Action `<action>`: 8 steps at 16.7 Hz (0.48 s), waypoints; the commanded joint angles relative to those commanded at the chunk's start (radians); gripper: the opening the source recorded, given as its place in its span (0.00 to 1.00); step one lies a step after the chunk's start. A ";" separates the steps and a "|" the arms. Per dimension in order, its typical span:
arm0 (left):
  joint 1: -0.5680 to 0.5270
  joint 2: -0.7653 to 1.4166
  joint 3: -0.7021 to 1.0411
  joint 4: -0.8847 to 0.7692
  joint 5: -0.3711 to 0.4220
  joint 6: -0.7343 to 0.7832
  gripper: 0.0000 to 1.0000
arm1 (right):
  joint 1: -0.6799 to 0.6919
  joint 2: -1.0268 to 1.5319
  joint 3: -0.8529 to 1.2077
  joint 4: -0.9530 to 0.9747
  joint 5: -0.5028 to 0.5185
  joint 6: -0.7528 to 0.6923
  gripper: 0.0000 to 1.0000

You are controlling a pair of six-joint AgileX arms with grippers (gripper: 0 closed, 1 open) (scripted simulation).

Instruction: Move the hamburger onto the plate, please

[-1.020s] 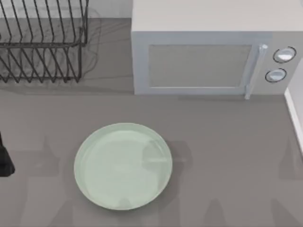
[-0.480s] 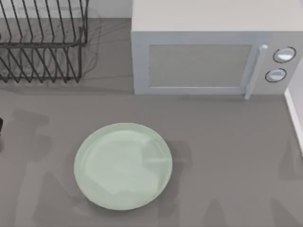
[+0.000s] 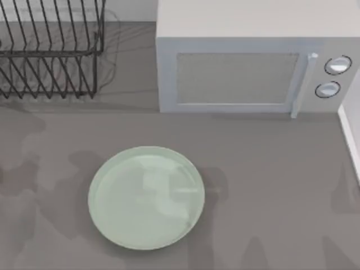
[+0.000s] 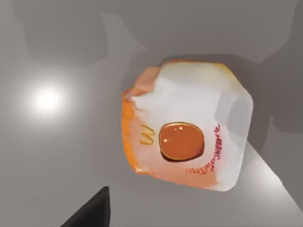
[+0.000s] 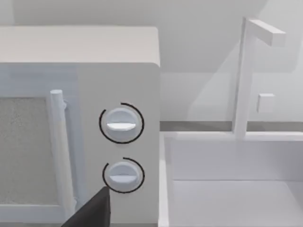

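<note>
Grey and matte, the bench (image 3: 270, 185) is seen from above with soft shadows laid across its left half. At the far side a pale microwave (image 3: 247, 67) is set, its door handle (image 3: 300, 84) and two round dials (image 3: 333, 76) on its right end. At the far left a black wire dish rack (image 3: 48, 48) is placed. The plate (image 3: 146, 197), pale mint green and glossy with a shallow raised rim, is set on the near part of the bench, somewhat left of the middle, and nothing is carried on it.

From the left wrist camera the hamburger (image 4: 187, 125) is seen from above, resting on the grey bench: a rounded bundle in white and orange printed wrapping, with a glossy orange-brown disc at its middle. A dark part of the left arm's fingers (image 4: 92, 210) is caught at the edge of that view, apart from the hamburger; whether they are apart or together cannot be told.

From the right wrist camera the microwave's dial end is faced, with a white sink beside it. A dark piece of the right arm's fingers (image 5: 92, 210) is seen there too, and their state cannot be told.
</note>
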 joint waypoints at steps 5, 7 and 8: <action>0.033 0.235 0.196 -0.124 0.003 0.119 1.00 | 0.000 0.000 0.000 0.000 0.000 0.000 1.00; 0.038 0.273 0.227 -0.141 0.004 0.137 1.00 | 0.000 0.000 0.000 0.000 0.000 0.000 1.00; 0.038 0.277 0.230 -0.142 0.004 0.138 1.00 | 0.000 0.000 0.000 0.000 0.000 0.000 1.00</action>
